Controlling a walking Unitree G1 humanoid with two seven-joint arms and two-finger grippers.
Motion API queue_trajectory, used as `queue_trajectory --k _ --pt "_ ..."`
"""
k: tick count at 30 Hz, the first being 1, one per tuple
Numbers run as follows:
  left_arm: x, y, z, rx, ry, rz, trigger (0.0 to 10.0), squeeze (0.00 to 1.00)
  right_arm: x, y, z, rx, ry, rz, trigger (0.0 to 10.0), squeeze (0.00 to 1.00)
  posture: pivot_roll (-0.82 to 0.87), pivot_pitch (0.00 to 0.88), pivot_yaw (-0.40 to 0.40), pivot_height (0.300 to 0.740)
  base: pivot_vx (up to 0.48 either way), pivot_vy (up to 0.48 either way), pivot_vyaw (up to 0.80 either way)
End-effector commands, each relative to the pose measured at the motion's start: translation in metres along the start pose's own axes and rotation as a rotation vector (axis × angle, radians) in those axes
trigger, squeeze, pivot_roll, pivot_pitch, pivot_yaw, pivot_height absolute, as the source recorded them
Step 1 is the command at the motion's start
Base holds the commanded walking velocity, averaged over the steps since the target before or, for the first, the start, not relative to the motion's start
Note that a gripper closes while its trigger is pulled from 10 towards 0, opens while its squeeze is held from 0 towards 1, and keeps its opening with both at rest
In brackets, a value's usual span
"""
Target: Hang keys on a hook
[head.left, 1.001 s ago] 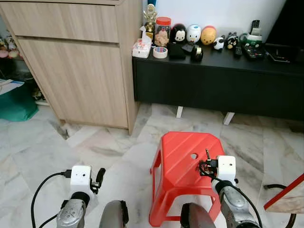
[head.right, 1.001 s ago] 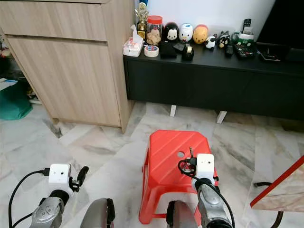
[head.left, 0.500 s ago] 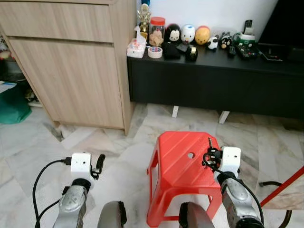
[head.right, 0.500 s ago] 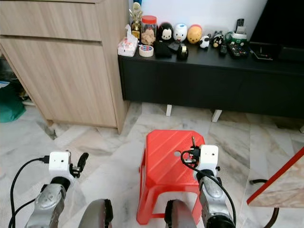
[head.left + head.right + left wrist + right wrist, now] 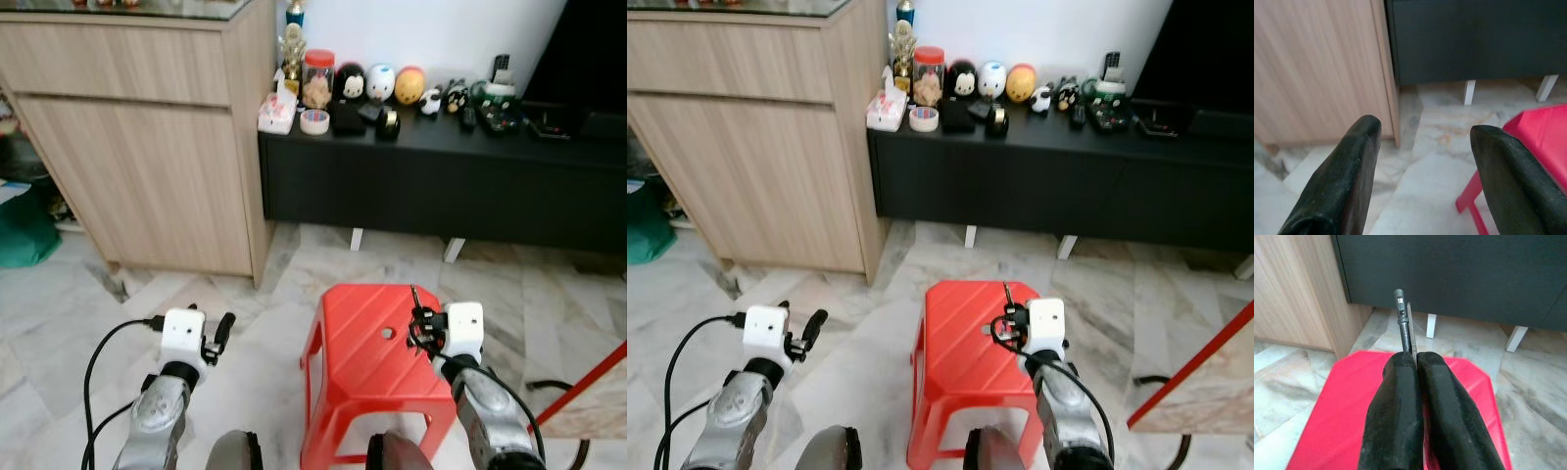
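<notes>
Head stereo pair looks forward and down from above both arms, taking in the red plastic stool (image 5: pixel 377 367), the low black cabinet (image 5: pixel 441 186) and the light wooden cupboard (image 5: pixel 147 166). Left wrist camera faces the cupboard's corner across marble floor (image 5: pixel 1420 171). Right wrist camera sits close above the stool. All views share stool and cabinet.

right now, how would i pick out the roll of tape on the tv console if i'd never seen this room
Find the long black console beside the tall wooden cabinet. At its end nearest the cabinet sits a cluster of small things; the roll of tape lies flat near the front edge, just right of a white tissue box. It is the one pale ring with an open middle, unlike the round toy figures behind it.
</notes>
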State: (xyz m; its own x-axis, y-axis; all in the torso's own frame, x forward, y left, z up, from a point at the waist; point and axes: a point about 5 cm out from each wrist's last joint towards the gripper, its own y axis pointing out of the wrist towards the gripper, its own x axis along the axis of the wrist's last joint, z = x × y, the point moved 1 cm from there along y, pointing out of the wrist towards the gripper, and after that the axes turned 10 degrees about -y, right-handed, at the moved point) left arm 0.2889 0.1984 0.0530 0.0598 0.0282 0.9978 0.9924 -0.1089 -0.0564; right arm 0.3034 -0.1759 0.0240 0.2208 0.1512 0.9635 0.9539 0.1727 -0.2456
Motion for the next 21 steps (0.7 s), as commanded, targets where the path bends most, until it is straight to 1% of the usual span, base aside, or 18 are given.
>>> queue_trajectory --k 1,3,4,6,9,10,11,13,14,18,19,21 --pt "0.011 0.005 -0.006 -0.047 0.022 -0.04 10.0 0.0 0.012 0.003 -0.003 0.009 -0.013 -0.031 10.0 0.0 0.1 0.0 -0.072 0.721 0.0 0.0 0.0" --pt "0.012 0.006 -0.008 -0.065 0.026 -0.04 10.0 0.0 0.013 0.004 -0.002 0.022 -0.019 -0.029 10.0 0.0 0.1 0.0 -0.071 0.731 0.0 0.0 0.0" --pt "0.012 0.006 -0.011 -0.099 0.05 -0.033 10.0 0.0 0.012 0.006 0.0 0.037 -0.033 -0.013 10.0 0.0 0.1 0.0 -0.071 0.74 0.0 0.0 0.0" --pt "0.011 0.006 -0.014 -0.119 0.065 -0.028 10.0 0.0 0.011 0.006 0.001 0.043 -0.044 -0.002 10.0 0.0 0.1 0.0 -0.071 0.74 0.0 0.0 0.0" --pt "0.012 0.005 -0.017 -0.152 0.073 -0.024 10.0 0.0 0.01 0.009 0.006 0.095 -0.057 0.035 10.0 0.0 0.1 0.0 -0.07 0.74 0.0 0.0 0.0" --pt "0.013 0.005 -0.018 -0.163 0.076 -0.024 10.0 0.0 0.009 0.009 0.008 0.123 -0.079 0.058 10.0 0.0 0.1 0.0 -0.069 0.74 0.0 0.0 0.0" --pt "0.015 0.005 -0.02 -0.185 0.092 -0.026 10.0 0.0 0.007 0.01 0.011 0.157 -0.134 0.089 10.0 0.0 0.1 0.0 -0.069 0.74 0.0 0.0 0.0" --pt "0.016 0.005 -0.024 -0.233 0.151 -0.025 10.0 0.0 0.011 0.012 0.015 0.208 -0.134 0.082 10.0 0.0 0.1 0.0 -0.071 0.74 0.0 0.0 0.0" --pt "0.017 0.004 -0.032 -0.311 0.192 -0.014 10.0 0.0 0.016 0.015 0.018 0.274 -0.171 0.082 10.0 0.0 0.11 0.0 -0.075 0.74 0.0 0.0 0.0" --pt "0.021 0.001 -0.045 -0.449 0.208 0.009 10.0 0.0 0.027 0.018 0.024 0.404 -0.229 0.08 10.0 0.0 0.11 0.0 -0.082 0.74 0.0 0.0 0.0" --pt "0.021 -0.002 -0.051 -0.525 0.25 0.03 10.0 0.0 0.032 0.019 0.026 0.476 -0.285 0.086 10.0 0.0 0.12 0.0 -0.083 0.74 0.0 0.0 0.0" --pt "0.018 -0.004 -0.057 -0.606 0.323 0.059 10.0 0.0 0.037 0.021 0.027 0.537 -0.346 0.09 10.0 0.0 0.12 0.0 -0.086 0.74 0.0 0.0 0.0"
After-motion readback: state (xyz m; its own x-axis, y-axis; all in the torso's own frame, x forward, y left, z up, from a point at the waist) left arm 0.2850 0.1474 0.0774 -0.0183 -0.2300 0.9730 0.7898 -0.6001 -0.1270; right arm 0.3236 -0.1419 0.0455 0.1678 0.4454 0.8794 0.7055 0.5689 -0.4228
